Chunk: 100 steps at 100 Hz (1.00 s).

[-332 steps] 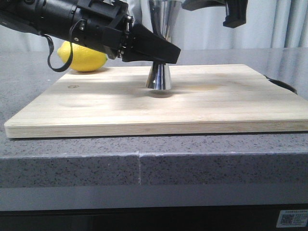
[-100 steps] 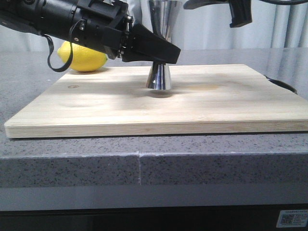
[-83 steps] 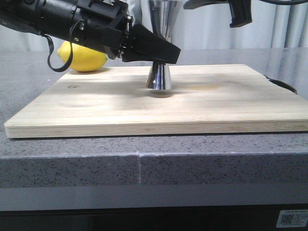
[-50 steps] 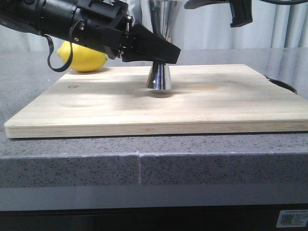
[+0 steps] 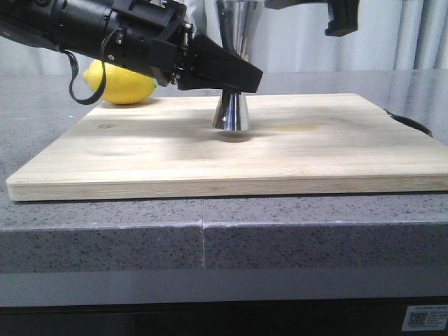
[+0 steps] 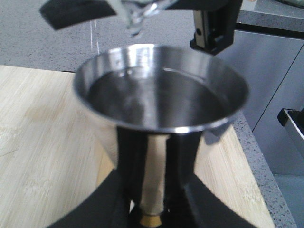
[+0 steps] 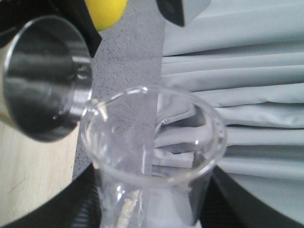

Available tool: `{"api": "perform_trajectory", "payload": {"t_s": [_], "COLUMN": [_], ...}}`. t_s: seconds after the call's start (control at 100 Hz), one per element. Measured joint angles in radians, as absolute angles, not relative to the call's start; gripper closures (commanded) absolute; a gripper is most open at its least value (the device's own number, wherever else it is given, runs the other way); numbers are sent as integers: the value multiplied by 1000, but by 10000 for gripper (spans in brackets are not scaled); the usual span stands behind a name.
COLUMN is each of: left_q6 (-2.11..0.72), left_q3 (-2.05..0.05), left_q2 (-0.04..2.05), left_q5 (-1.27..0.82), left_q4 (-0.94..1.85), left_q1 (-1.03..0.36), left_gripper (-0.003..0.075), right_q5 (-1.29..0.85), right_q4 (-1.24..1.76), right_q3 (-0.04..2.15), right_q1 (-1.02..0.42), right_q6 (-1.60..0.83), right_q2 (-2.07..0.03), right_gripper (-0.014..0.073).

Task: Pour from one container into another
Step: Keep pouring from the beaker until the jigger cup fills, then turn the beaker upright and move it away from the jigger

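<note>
The steel jigger point(image 5: 231, 112) stands upright on the wooden board point(image 5: 315, 154). My left gripper point(image 5: 234, 75) is shut on the jigger's narrow waist. In the left wrist view the jigger's top cup point(image 6: 161, 90) holds clear liquid, and the left gripper point(image 6: 153, 209) clamps it at the waist. The clear glass beaker point(image 7: 152, 142) is tilted, with its pouring lip point(image 7: 97, 110) over the jigger's rim point(image 7: 42, 76). My right gripper point(image 7: 152, 211) is shut on the beaker's body. In the front view only a right finger point(image 5: 341, 17) shows, above and to the right of the jigger.
A yellow lemon point(image 5: 122, 84) lies on the grey stone counter behind the board's back left corner. A dark object point(image 5: 414, 124) pokes out past the board's right edge. Grey curtains point(image 7: 247, 71) hang behind the counter.
The right gripper has shifted slightly to the left at the top of the front view. The left gripper and the jigger have not moved.
</note>
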<state>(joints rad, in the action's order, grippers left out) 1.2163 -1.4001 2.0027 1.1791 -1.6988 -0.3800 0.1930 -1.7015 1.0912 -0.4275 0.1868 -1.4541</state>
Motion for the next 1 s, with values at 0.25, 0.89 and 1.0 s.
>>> {"api": "perform_trajectory", "payload": {"t_s": [0.25,0.89,1.0], "left_q6": [1216,1216,1216], "left_q3": [-1400,-1400,-1400], "left_q2": [2003,2003,2003], "left_q5": [1179,1179,1179], "left_q4": [-1699,-1699,-1699], "left_q1": [-380,-380,-380], "left_gripper": [606,606,606], "right_q5": [191,70,67], "right_q4": [-1497,-919,-812], "right_q3": [1091,1091,1091], "right_q1": [-427,-414,-379], "right_q6": [187,187,187], "right_q2": [-1454,-1454,-1454], "right_gripper": [306,306,306]}}
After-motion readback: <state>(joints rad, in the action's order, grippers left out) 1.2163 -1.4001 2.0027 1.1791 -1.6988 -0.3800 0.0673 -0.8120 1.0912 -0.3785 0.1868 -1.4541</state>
